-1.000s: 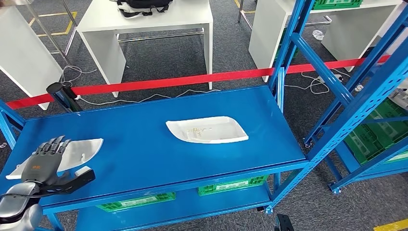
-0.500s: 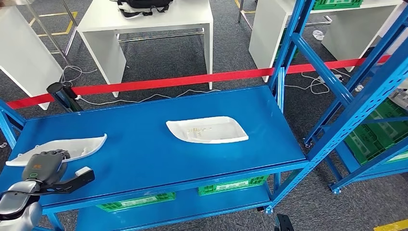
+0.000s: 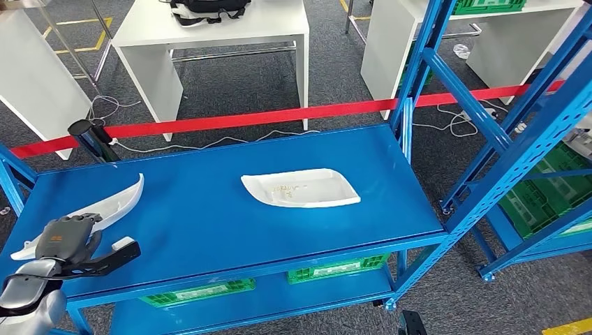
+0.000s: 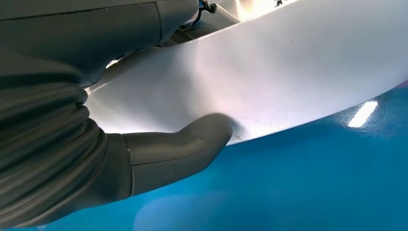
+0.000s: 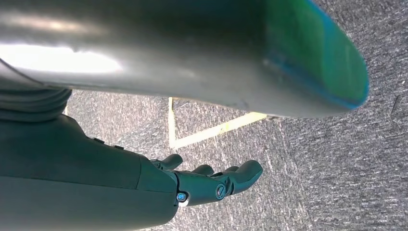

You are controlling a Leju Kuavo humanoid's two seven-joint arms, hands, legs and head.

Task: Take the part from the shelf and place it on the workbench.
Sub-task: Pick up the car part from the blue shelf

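Note:
A long curved white part (image 3: 115,204) lies at the left end of the blue shelf top (image 3: 209,230). It is tilted up on its edge. My left hand (image 3: 66,241) grips its near end, fingers curled over the top and thumb stretched out to the right. In the left wrist view the thumb (image 4: 183,149) presses against the white part (image 4: 269,72) just above the blue surface. A second white part (image 3: 300,188) lies flat in the middle of the shelf. My right hand (image 5: 211,185) hangs over grey carpet with its fingers apart and nothing in it.
A red barrier tape (image 3: 279,115) runs behind the shelf, with white tables (image 3: 209,31) beyond it. Blue rack uprights (image 3: 502,132) stand at the right. Green crates (image 3: 335,269) sit on the lower level. A black post (image 3: 91,139) stands at the back left corner.
My left hand's fingers went from spread over the left part to curled on it. The part has tipped from lying flat to standing on its edge.

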